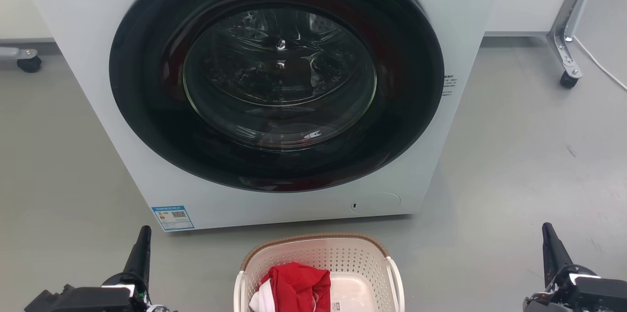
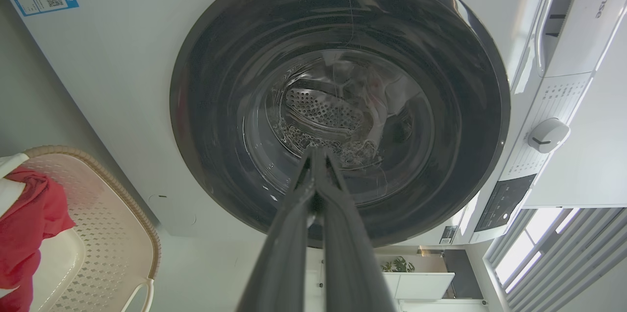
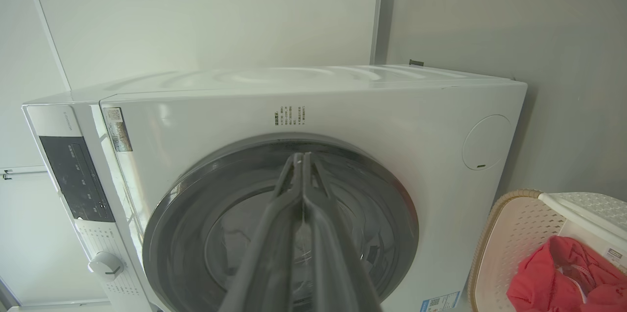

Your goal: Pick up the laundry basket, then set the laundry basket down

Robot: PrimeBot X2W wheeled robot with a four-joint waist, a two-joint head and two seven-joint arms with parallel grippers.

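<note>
The laundry basket [image 1: 318,241], a cream-white perforated plastic basket with a brown woven-look rim, was seen at the bottom centre of the head view, set on the grey floor [image 1: 514,165] just before a white front-loading washing machine [image 1: 78,86] with a dark round glass door [image 1: 277,77], and a crumpled red cloth [image 1: 299,285] was held inside it. The left gripper [image 1: 145,231] was placed at the lower left and the right gripper [image 1: 546,228] at the lower right, both well apart from the basket. In each wrist view the two dark fingers [image 2: 289,238] were pressed together, with nothing held.
</note>
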